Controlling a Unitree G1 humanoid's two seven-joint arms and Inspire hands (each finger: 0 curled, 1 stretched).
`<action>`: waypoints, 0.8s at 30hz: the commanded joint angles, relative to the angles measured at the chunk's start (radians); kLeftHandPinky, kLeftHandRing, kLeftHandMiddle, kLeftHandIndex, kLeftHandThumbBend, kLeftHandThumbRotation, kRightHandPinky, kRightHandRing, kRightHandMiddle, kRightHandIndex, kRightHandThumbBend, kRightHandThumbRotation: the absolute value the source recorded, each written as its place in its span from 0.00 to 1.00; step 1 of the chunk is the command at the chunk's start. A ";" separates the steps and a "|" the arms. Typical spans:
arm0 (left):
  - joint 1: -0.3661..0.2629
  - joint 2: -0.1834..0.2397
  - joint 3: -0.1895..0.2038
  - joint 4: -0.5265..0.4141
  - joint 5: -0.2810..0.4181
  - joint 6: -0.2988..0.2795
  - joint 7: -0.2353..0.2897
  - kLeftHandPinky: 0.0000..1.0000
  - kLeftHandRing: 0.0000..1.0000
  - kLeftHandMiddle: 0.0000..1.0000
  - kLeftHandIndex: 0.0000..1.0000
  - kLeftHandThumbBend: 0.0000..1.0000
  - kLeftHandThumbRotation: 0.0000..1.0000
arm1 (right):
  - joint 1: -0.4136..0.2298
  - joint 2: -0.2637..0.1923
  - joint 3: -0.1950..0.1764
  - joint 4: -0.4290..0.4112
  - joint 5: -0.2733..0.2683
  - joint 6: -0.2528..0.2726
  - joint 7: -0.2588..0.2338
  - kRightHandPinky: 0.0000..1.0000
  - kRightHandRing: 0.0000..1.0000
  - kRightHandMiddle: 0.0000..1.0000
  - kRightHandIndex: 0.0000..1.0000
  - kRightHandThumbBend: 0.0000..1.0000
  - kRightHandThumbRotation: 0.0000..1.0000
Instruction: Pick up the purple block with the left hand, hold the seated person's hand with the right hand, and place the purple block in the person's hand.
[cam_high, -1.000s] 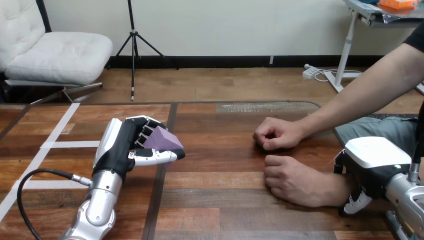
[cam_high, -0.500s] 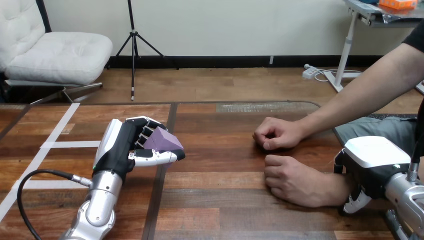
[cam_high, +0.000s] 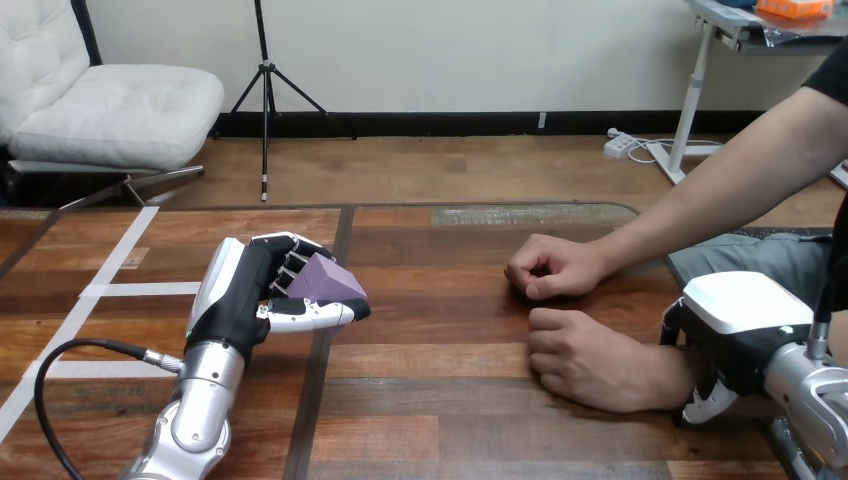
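Observation:
The purple block (cam_high: 325, 279) sits in my left hand (cam_high: 245, 290), left of the table's middle, with the fingers and thumb curled round it just above the wood. The person's nearer hand (cam_high: 575, 355) lies on the table as a loose fist, knuckles pointing left. My right hand (cam_high: 745, 315) covers that arm at the wrist; a black finger (cam_high: 670, 325) shows on the far side and a white-tipped one (cam_high: 708, 402) on the near side, curled round it. The person's farther hand (cam_high: 550, 268) rests closed on the table just behind.
The wooden table (cam_high: 450, 400) has white tape lines (cam_high: 110, 290) at its left. A black cable (cam_high: 70, 350) loops beside my left forearm. Bare wood lies between the block and the person's hands.
My right hand has stayed in place at the person's wrist. The left hand, the block and the person's hands have stayed where they were.

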 joint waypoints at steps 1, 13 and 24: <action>-0.038 0.003 0.013 -0.046 -0.007 -0.019 0.003 0.34 0.39 0.45 0.50 0.74 0.12 | -0.023 0.010 0.035 0.049 0.005 0.004 0.005 0.40 0.49 0.55 0.61 0.83 0.00; -0.035 0.005 0.015 -0.050 -0.009 -0.024 0.004 0.34 0.39 0.45 0.49 0.74 0.11 | -0.026 0.022 0.049 0.058 0.005 0.009 -0.009 0.38 0.45 0.51 0.57 0.77 0.00; -0.033 -0.002 0.027 -0.051 -0.029 -0.028 -0.018 0.33 0.39 0.45 0.50 0.74 0.12 | -0.033 0.019 0.045 0.053 0.011 0.025 0.002 0.41 0.48 0.54 0.56 0.76 0.00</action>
